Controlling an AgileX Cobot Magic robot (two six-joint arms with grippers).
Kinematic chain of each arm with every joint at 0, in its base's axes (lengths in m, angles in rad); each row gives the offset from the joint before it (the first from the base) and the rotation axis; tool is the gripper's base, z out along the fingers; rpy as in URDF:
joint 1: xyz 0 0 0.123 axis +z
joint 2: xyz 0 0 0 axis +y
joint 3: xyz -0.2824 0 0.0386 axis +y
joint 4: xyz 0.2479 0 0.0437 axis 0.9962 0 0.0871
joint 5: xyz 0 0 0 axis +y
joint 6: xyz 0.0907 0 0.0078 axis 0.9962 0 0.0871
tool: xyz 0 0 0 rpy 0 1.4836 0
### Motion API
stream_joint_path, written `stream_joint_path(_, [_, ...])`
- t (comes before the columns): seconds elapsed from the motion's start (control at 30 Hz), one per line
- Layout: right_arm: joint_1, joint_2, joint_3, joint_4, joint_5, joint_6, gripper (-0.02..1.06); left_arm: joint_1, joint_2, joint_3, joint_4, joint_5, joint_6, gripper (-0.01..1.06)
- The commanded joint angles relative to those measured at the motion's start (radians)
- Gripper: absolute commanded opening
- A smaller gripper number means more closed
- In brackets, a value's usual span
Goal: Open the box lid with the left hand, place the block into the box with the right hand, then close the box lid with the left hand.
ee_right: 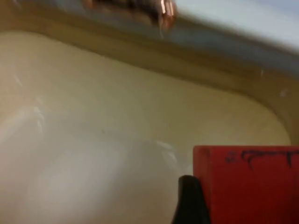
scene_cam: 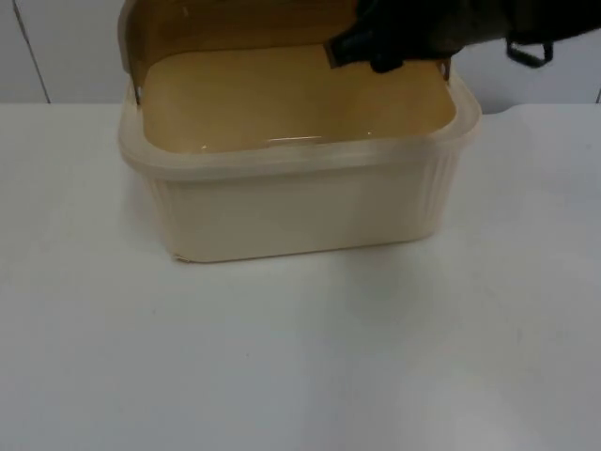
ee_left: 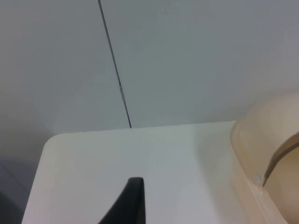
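While the cream plastic box (scene_cam: pixel 300 202) is sitting near the far edge of the white table (scene_cam: pixel 300 357), its lid (scene_cam: pixel 235 21) is standing swung up and back at the rear, so the tan interior is lying wide open. Reaching in from the right, the right gripper (scene_cam: pixel 376 45) is hanging over the box's far right corner, just above the opening. On the right wrist camera, the red block (ee_right: pixel 247 184) is sitting right up against the black fingertip (ee_right: pixel 189 200), with some dark marking along its upper face, and the box's pale inner wall (ee_right: pixel 117 107) is curving away behind it. From the way the block is riding beside that finger above the cavity, the right gripper is looking clamped on it, though its second finger is hidden. The block is hanging over the interior; it is not touching the floor of the box.

Over on the other side, the left arm is waiting off beside the box. Its wrist camera is looking across a bare table corner (ee_left: pixel 140 154) toward the grey partition wall (ee_left: pixel 187 60), with the raised lid's rounded edge (ee_left: pixel 266 121) coming in at the side. One black fingertip (ee_left: pixel 131 203) of the left gripper is showing, pointing over bare table, and whether those fingers are apart or together, I cannot tell.
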Motion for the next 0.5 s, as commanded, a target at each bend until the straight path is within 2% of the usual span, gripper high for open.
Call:
stream_joint_path(0.0, [-0.004,0.022,-0.008,-0.019,-0.010,0.008,0.00,-0.004,-0.001,0.003,0.008,0.000,-0.003,1.05])
stream_joint_path(0.13, [-0.004,0.042,-0.010,-0.025,-0.019,0.067,0.00,-0.004,-0.001,0.003,0.008,0.000,-0.003,1.05])
stream_joint_path(0.23, [-0.016,0.066,-0.010,-0.059,-0.048,0.200,0.00,-0.004,-0.001,0.003,0.008,0.000,-0.003,1.05])
stream_joint_path(0.37, [-0.016,0.073,-0.014,-0.138,-0.051,0.223,0.00,-0.004,-0.001,0.003,0.008,0.000,-0.003,1.05])
stream_joint_path(0.47, [-0.016,0.076,-0.022,-0.142,-0.059,0.239,0.00,-0.004,-0.001,0.003,0.008,0.000,-0.003,1.05])
